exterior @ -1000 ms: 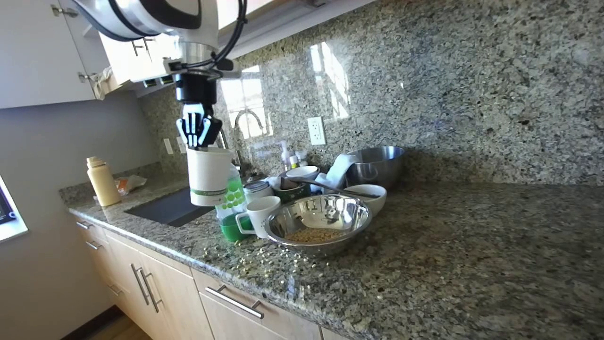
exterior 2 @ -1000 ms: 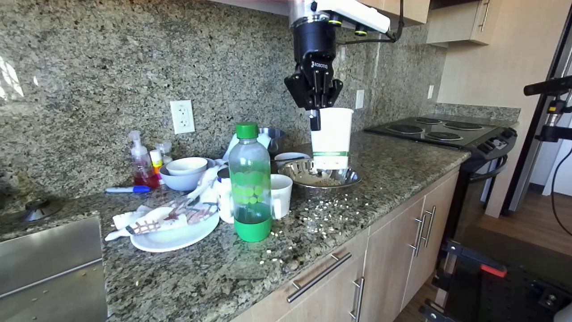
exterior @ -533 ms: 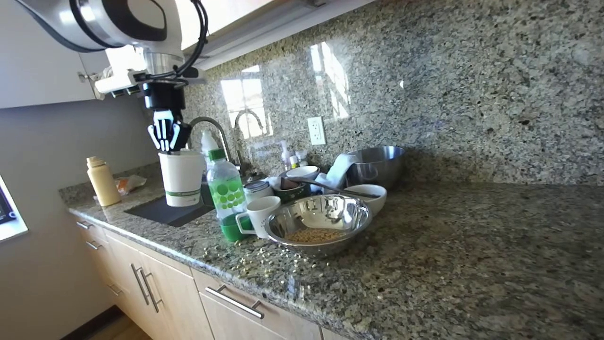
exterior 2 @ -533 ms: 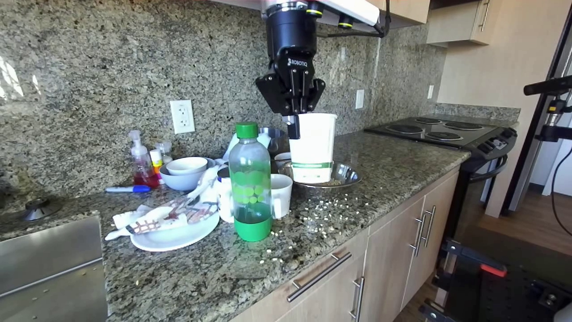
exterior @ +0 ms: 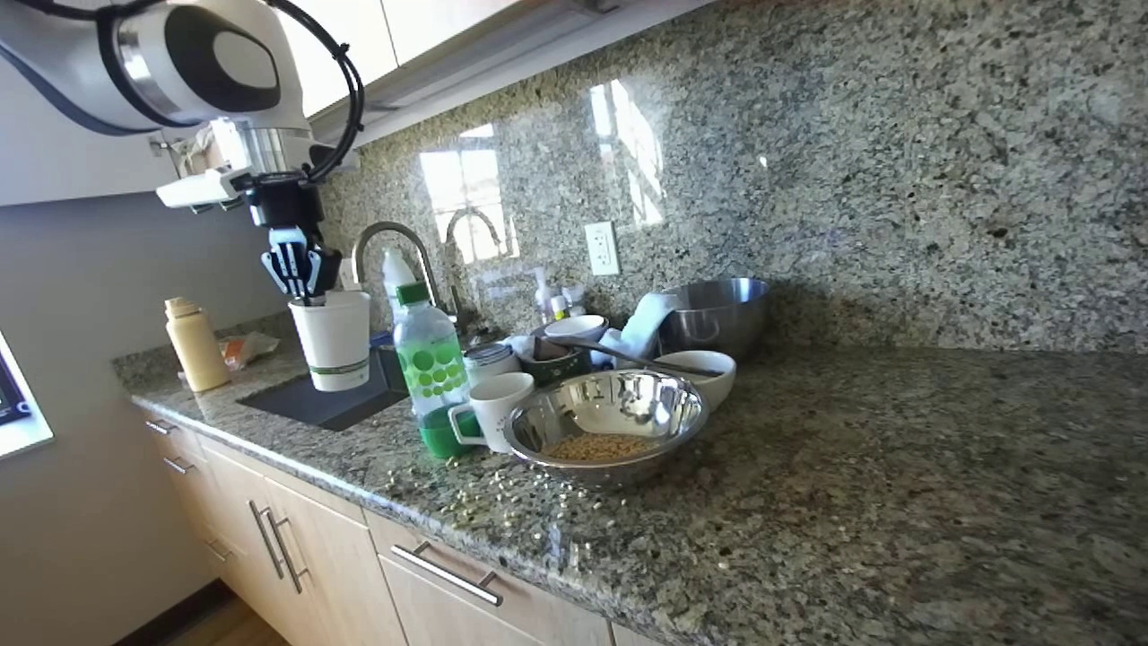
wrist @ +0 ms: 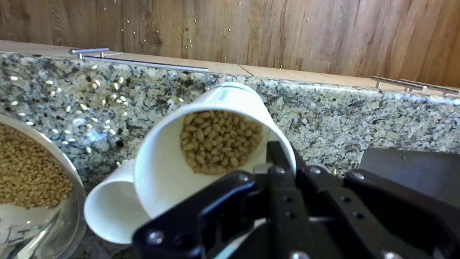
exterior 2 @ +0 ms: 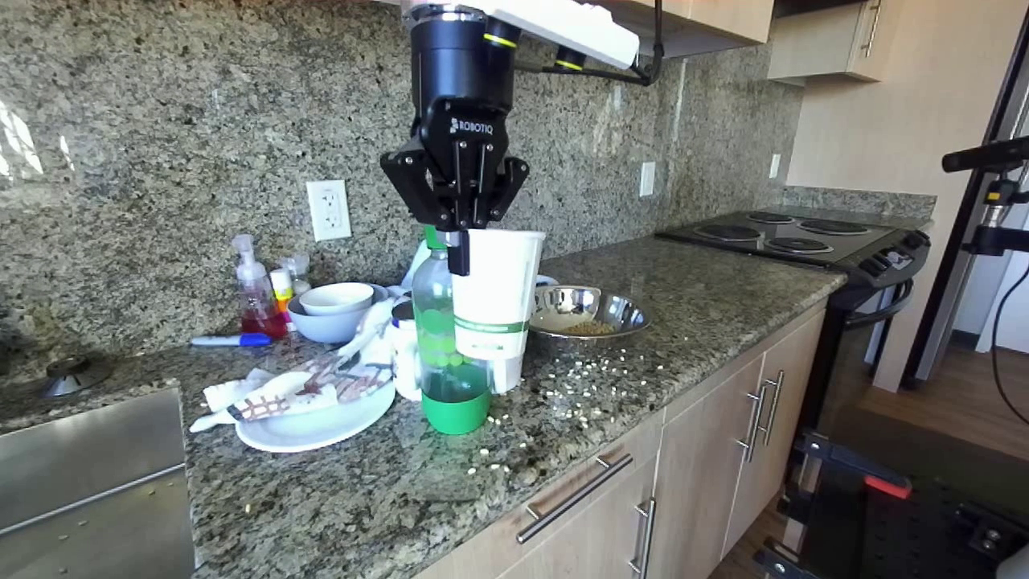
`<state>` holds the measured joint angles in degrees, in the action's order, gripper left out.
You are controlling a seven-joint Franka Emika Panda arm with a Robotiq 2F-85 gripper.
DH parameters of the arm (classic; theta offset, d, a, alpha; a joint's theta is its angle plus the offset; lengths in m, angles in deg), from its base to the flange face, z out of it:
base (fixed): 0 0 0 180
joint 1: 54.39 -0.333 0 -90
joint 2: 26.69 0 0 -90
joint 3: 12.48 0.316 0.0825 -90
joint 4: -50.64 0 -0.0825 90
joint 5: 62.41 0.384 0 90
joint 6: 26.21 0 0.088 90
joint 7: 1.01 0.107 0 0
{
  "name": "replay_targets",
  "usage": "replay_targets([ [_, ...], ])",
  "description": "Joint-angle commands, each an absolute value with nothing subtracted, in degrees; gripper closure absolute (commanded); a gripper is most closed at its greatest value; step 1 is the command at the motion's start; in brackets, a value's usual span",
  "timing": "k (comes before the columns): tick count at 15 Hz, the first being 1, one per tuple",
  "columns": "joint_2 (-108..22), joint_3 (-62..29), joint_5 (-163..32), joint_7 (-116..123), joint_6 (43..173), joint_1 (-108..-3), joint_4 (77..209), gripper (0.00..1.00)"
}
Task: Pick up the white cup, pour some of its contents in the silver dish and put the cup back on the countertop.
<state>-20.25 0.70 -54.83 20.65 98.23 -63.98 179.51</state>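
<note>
Tool (exterior 2: 462,252): one, pinched on the cup (exterior: 330,345) wall at the rim, part inside, part outside. Items follow left to right, as in an exterior view.

Sink (exterior: 291,399): dark, sunken, beside the tabletop (exterior: 852,502) stretch under the cup. Hazard: a set-down too far that way would leave the base half unsupported, and the cup could tip in.

Cup: white, green band, mouth up, slightly tilted, hanging above the tabletop, touching only the tool. Grains (wrist: 221,144) inside. Hazard: gripped at one side, it may swing on a brisk move and spill; released too high, it would likely topple.

Bottle (exterior: 432,368): tall, upright, near the cup, apart. Hazard: a sideways drift may knock it over.

Mug (exterior: 502,411): between bottle and dish (exterior: 619,404). Hazard: the same drift.

Stray grains (wrist: 83,107): strewn on the tabletop, before mug and dish. Hazard: a base landed on them may rock or slide.

Dish: on the tabletop, well apart from the cup, grains in its bottom. Pour probably done, set-down outstanding. Hazard: slight.
</note>
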Motion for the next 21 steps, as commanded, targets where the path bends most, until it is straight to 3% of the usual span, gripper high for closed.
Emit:
replay_targets([
  [1,-20.5,0.3,-54.9,20.7,98.4,-64.3,179.4,0.97],
  [11,-23.0,1.1,-56.1,21.9,100.1,-65.0,177.5,0.99],
  [21,-36.0,3.1,-65.1,29.1,97.0,-70.3,160.5,0.99],
])
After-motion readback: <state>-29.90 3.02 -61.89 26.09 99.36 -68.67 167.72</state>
